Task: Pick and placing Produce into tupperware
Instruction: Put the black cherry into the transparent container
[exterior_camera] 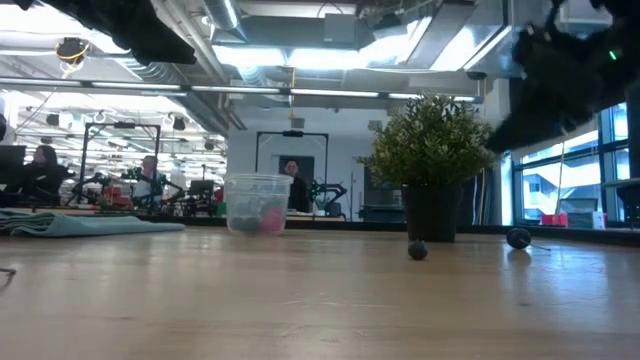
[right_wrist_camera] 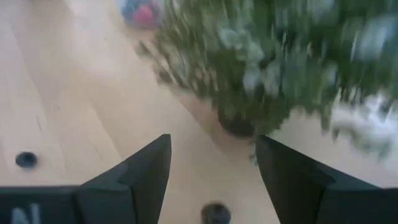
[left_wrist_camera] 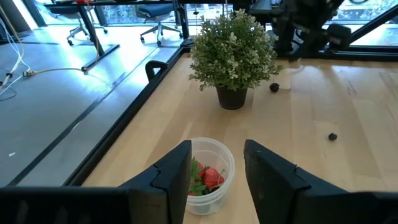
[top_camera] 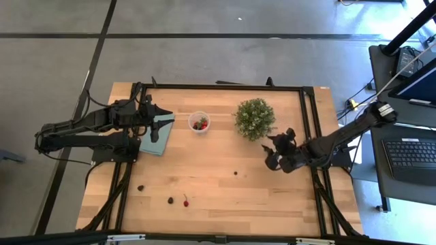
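Observation:
The clear round cup (top_camera: 199,122) stands on the table with red and green fruit pieces (left_wrist_camera: 207,178) inside. My left gripper (top_camera: 169,117) is open and empty just left of the cup, over the teal rectangle (top_camera: 157,136); in the left wrist view (left_wrist_camera: 217,155) the cup lies just ahead of its fingers. My right gripper (top_camera: 272,151) is open and empty near the potted plant (top_camera: 255,118); a dark berry (right_wrist_camera: 214,213) lies on the table below its fingers. More loose pieces lie at mid-table (top_camera: 236,173) and near the front left (top_camera: 170,201), one of them red (top_camera: 185,201).
The bushy potted plant (left_wrist_camera: 233,53) stands right of the cup, close to my right gripper. Two dark berries (left_wrist_camera: 273,88) (left_wrist_camera: 333,136) lie on the wood near it. A dark frame (top_camera: 310,122) rims the table. People show in the room behind (exterior_camera: 292,185).

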Motion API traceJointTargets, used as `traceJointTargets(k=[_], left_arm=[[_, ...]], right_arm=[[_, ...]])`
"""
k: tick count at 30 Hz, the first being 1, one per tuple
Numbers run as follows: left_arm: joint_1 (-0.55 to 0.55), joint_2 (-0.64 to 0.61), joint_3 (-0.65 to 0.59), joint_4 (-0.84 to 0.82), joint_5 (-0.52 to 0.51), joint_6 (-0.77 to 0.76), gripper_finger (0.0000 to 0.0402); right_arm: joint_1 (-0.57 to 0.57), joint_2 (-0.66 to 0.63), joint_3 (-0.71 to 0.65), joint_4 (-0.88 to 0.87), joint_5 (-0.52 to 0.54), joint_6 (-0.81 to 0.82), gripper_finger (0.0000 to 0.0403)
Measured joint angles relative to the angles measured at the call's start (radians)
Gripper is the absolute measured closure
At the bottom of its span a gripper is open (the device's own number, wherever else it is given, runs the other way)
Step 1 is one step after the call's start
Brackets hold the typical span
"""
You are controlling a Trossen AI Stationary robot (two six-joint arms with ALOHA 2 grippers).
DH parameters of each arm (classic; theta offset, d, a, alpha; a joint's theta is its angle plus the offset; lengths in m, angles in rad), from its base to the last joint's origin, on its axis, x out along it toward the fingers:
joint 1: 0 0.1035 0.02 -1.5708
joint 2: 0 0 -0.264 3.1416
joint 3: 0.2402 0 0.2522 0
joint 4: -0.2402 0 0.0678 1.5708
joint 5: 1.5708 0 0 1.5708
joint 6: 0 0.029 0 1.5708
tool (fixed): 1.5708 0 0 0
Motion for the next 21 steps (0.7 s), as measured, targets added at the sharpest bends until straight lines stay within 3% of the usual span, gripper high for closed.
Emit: traceJointTargets(k=[8,13,21], left_arm=[[0.000,0.000,0.000,0.000,0.000,0.000,0.0262],[0.000,0.000,0.000,0.000,0.000,0.000,0.0262],[0.000,0.000,0.000,0.002,0.000,0.000,0.0262]], right_arm=[[0.035,0.001,-0.192,0.186,-0.004,0.237,0.0167],[0.035,0.001,-0.269,0.373,-0.007,0.235,0.0167],[0.034,0.003,-0.300,0.384,-0.048,0.209,0.0166]])
